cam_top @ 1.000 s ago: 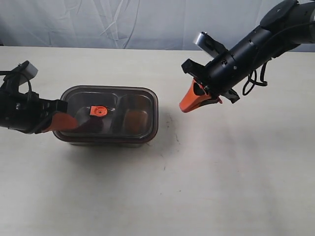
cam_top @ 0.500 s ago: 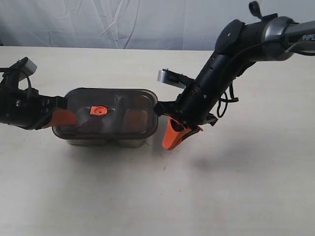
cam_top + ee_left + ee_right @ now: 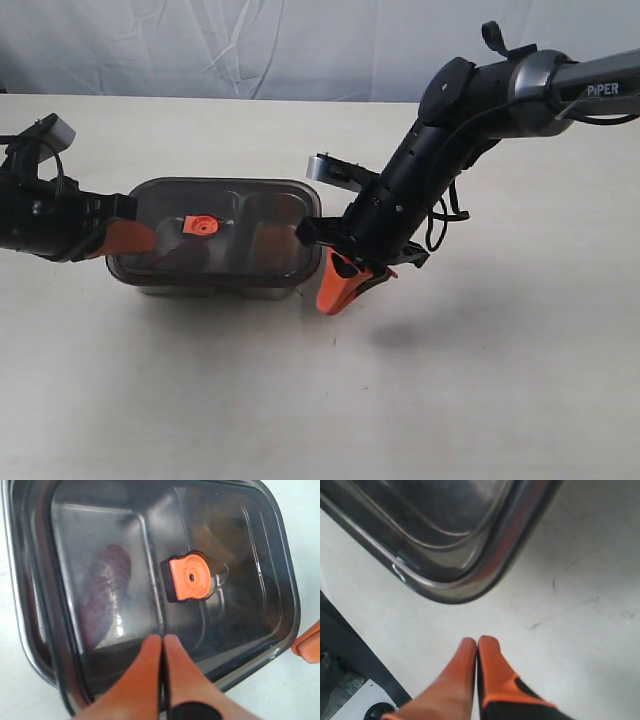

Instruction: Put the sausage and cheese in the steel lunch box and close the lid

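the counter is a pale cream, matte surface with a few small dark scuffs and faint marks. the steel lunch box stands directly on it, left of the middle in the exterior view, its long side running across, with soft shadows on the surface beside it

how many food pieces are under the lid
2: the sausage at the end by the left gripper, the cheese by the right gripper. The dark lid may hide more.
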`<state>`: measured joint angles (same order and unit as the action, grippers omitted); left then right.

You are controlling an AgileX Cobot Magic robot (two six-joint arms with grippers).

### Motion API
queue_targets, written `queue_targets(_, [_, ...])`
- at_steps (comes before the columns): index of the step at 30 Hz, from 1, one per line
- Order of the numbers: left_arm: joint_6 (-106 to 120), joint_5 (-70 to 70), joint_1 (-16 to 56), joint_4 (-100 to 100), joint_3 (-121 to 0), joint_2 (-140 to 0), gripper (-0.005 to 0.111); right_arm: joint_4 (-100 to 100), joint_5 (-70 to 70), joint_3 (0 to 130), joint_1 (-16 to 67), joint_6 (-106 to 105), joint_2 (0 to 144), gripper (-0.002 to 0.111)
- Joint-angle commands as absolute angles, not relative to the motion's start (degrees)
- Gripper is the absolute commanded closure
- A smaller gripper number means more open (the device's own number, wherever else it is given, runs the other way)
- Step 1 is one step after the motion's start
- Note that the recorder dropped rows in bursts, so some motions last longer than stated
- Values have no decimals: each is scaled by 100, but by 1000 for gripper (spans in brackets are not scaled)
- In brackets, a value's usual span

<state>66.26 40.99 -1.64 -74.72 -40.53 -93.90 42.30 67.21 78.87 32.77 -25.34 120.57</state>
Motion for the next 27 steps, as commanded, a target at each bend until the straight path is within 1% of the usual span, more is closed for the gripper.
queue_targets(1, [6659, 4114, -143, -7477, -4084, -9414, 107, 4358, 6500, 7907, 3277, -2536, 12016, 105])
queue_targets(16, [6659, 4114, -143, -7406, -4084, -9414, 107, 4715, 6073, 7927, 3277, -2536, 12026, 105])
queue_targets(27, [6659, 4095, -143, -7324, -4084, -9414, 107, 4517, 6149, 8342, 3548, -2490, 12053, 105])
